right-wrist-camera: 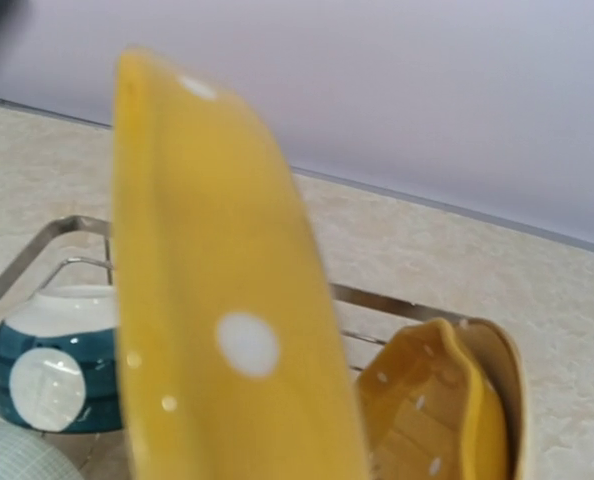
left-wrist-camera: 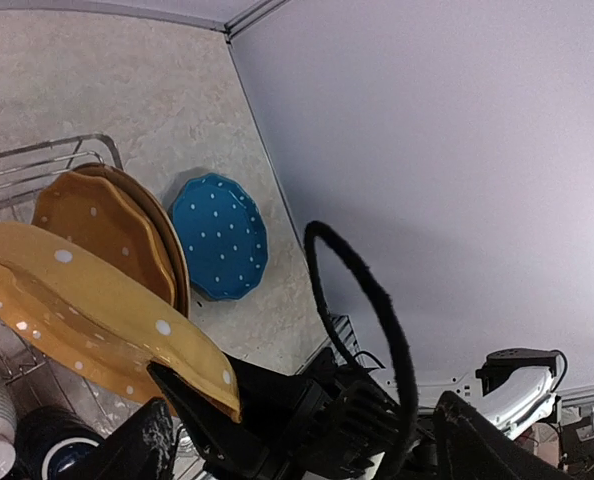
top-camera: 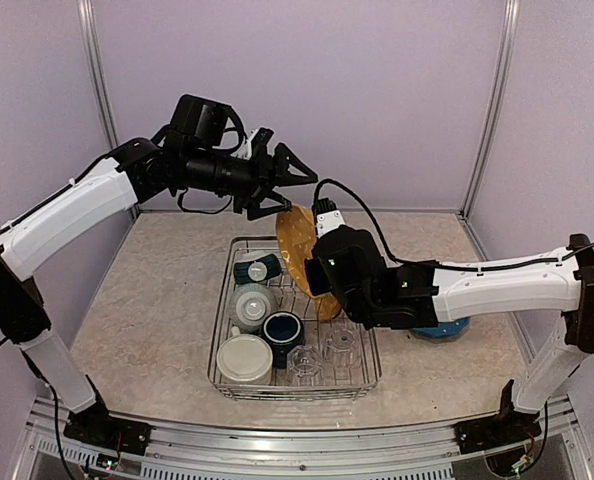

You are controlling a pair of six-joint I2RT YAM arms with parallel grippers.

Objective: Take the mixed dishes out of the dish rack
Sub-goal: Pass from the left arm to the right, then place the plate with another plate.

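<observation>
The dish rack (top-camera: 369,372) holds a small teal bowl (top-camera: 257,270), a cream mug (top-camera: 252,301), a navy mug (top-camera: 282,328) and two clear tumblers (top-camera: 305,362). A yellow dotted plate (top-camera: 295,242) stands on edge above the rack's far end, and my right gripper (top-camera: 318,263) is shut on its rim. The right wrist view is partly filled by this plate (right-wrist-camera: 217,330), which hides the fingers. My left gripper (top-camera: 293,186) hangs open just above the plate, apart from it. Two more yellow plates (left-wrist-camera: 107,230) stand in the rack.
A blue dotted plate (left-wrist-camera: 220,235) lies on the table right of the rack, partly under my right arm (top-camera: 497,285). A round cream dish (top-camera: 245,358) sits in the rack's near left corner. Purple walls close in the back and sides.
</observation>
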